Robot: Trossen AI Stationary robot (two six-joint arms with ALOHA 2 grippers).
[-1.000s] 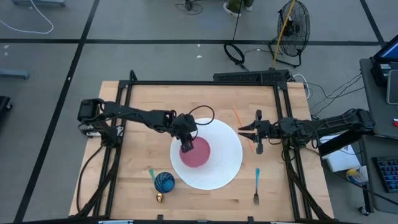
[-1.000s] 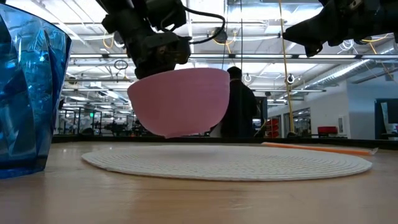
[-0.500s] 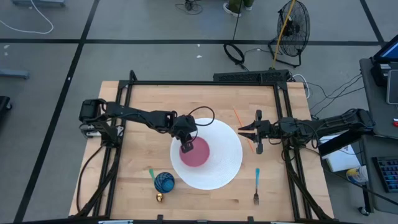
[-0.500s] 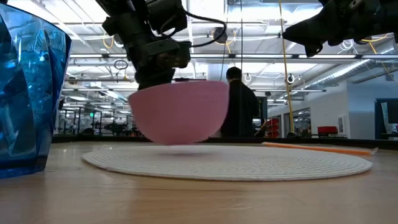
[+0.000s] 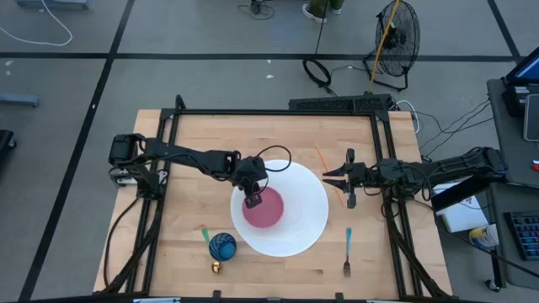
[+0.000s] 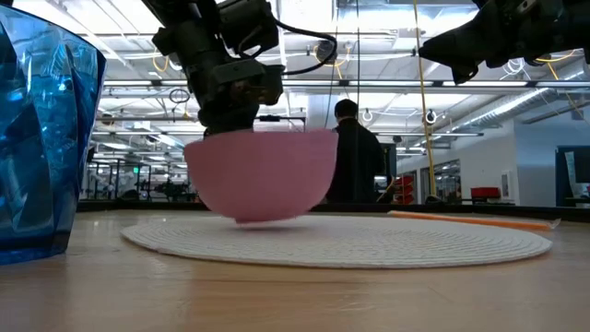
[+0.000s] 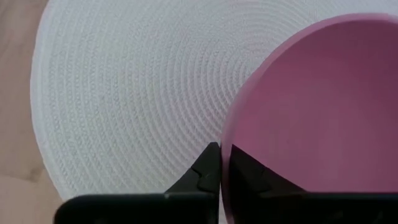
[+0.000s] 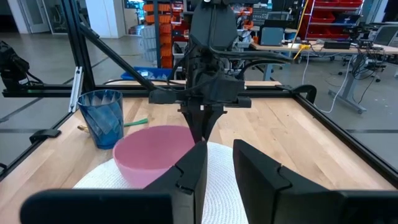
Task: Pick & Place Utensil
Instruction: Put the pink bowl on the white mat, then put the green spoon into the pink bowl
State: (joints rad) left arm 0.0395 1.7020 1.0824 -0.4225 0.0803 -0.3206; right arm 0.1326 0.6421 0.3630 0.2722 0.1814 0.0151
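Left gripper point(image 5: 252, 197) sat over the round white woven placemat point(image 5: 305, 225) mid-table; its fingers point(image 7: 206, 173) were clamped on the rim of the pink bowl point(image 5: 264, 207), one finger outside the wall, the other inside; low view showed the bowl point(image 6: 261, 174) slightly tilted, its base touching or just off the mat point(image 6: 442, 242), couldn't tell which; the bowl lay on the mat's left half in the high view.

Right gripper point(image 5: 334, 177) hung above the mat's right edge, holding nothing; fingers point(image 8: 190, 173) stood apart with a narrow gap; its wrist view looked across the bowl point(image 8: 153, 153) at the left arm.

Utensils all lay off the mat: a fork with a teal handle point(image 5: 348, 251) on bare wood just right of the mat, near the table's front edge, tines toward the front; a thin orange stick point(image 5: 323, 160) on the wood by the mat's upper right, showing low behind the mat in the low view point(image 6: 470, 219); a green utensil point(image 5: 205, 235) beside the blue faceted cup point(image 5: 222, 246) front-left of the mat; a small gold-coloured item point(image 5: 216, 268) just in front of the cup; the cup filled the left edge of the low view point(image 6: 41, 138).

A person point(image 6: 358, 157) in dark clothes stood in the room behind the table.
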